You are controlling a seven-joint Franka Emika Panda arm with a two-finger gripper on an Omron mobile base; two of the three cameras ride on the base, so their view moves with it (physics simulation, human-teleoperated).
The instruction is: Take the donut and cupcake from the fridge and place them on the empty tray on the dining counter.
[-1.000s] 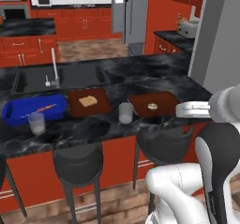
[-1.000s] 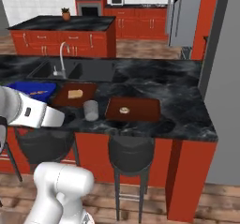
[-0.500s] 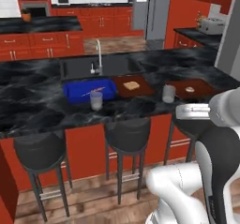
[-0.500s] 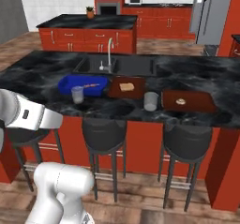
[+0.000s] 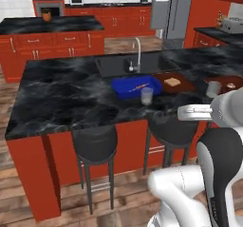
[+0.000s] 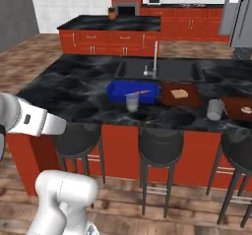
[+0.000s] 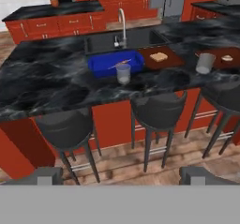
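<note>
The base is swinging left since the earlier frames, so the worktop (image 5: 71, 93) is sliding right across both base views. It is carrying two cups (image 7: 123, 73), one blue tray (image 7: 105, 63), one bread tray (image 7: 159, 58) and the task's tray (image 7: 227, 59), bearing one pale item. Three stools (image 7: 157, 110) are standing below. The pincer (image 7: 122, 175) is hanging level and spread wide, holding nothing. The fridge (image 5: 171, 7) is standing far behind.

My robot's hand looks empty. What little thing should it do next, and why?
Probably drive toward the fridge at the back of the kitchen. The gripper is open and holds nothing. The tray at the right end of the counter carries just one small pale thing, too small to name, so one treat likely remains to fetch.
</note>
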